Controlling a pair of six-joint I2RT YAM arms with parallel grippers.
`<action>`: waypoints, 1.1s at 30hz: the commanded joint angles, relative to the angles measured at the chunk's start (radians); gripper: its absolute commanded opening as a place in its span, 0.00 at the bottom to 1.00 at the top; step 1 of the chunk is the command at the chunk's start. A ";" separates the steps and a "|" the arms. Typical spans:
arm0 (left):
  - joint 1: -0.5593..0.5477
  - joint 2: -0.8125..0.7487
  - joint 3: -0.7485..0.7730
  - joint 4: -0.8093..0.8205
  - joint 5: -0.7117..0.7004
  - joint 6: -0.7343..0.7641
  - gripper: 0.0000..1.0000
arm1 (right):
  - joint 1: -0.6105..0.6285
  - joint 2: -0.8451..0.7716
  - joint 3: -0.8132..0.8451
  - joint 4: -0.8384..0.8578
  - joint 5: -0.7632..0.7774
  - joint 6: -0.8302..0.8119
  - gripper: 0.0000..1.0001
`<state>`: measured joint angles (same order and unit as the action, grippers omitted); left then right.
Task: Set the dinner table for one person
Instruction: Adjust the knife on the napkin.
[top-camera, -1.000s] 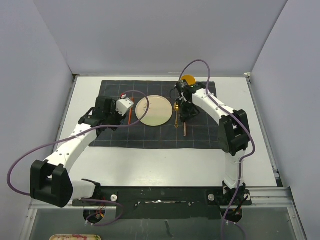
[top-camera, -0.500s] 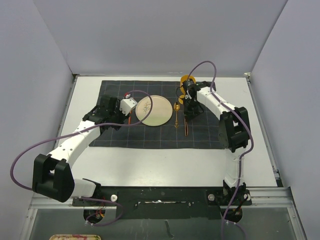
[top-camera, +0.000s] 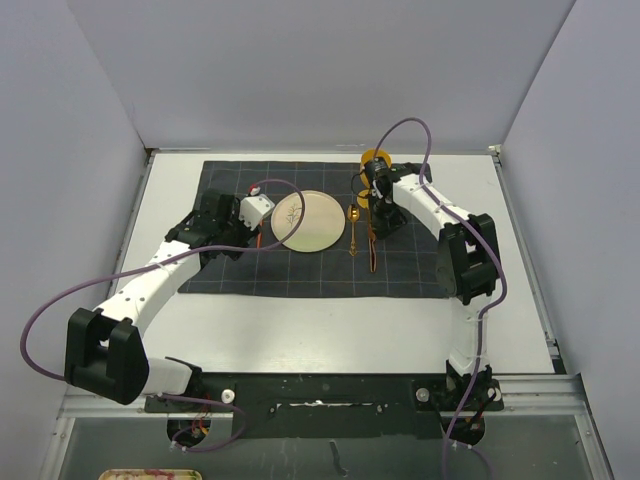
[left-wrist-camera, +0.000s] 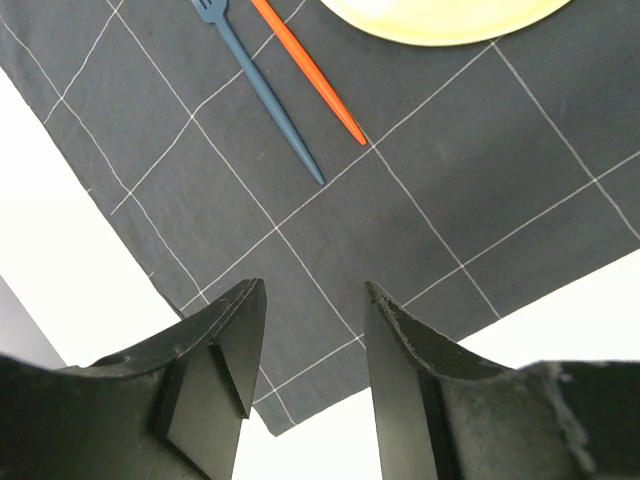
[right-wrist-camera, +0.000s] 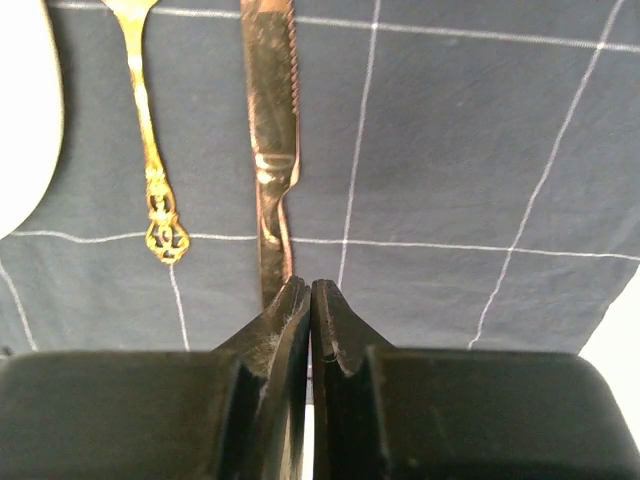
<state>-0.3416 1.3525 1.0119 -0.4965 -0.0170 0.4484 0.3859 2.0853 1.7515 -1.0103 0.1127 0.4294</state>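
Dinner table (top-camera: 300, 330): white top that fills the work area. It shows as a bare border on all four sides of the cloth. My two bases sit at its near edge.
Cloth (top-camera: 400, 270): dark grey with a thin light grid, laid flat on the far half of the table.
Plate (top-camera: 305, 220): pale yellow and round, at about the middle of the cloth.
Spoon (right-wrist-camera: 165, 232): gold with an ornate handle end, flat on the cloth just right of the plate, handle toward the near side.
Knife (right-wrist-camera: 270, 110): gold with a serrated blade, flat on the cloth just right of the spoon and parallel to it.
Fork (left-wrist-camera: 267, 100): blue, on the cloth left of the plate.
Orange stick (left-wrist-camera: 309, 70): between the fork and the plate, close beside the fork but not touching it.
Yellow round item (top-camera: 376, 157): at the far edge of the cloth, partly hidden behind my right arm.
Left gripper (left-wrist-camera: 312, 290): jaws part open with nothing between them, over bare cloth at the left near corner.
Right gripper (right-wrist-camera: 310, 285): jaws pressed together, low over the near end of the knife. The handle runs under one finger, not between the two. I cannot tell whether it touches.
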 joint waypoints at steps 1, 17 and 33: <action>-0.005 -0.033 0.047 0.050 0.022 -0.022 0.44 | 0.003 -0.023 -0.040 0.087 0.107 -0.041 0.00; -0.005 -0.061 -0.001 0.077 0.017 -0.009 0.53 | 0.039 -0.086 -0.179 0.286 0.000 -0.144 0.21; -0.005 -0.050 -0.002 0.066 0.019 -0.005 0.54 | 0.065 -0.114 -0.194 0.291 -0.016 -0.145 0.30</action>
<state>-0.3416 1.3502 1.0031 -0.4683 -0.0135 0.4484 0.4461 2.0289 1.5478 -0.7544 0.1074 0.2871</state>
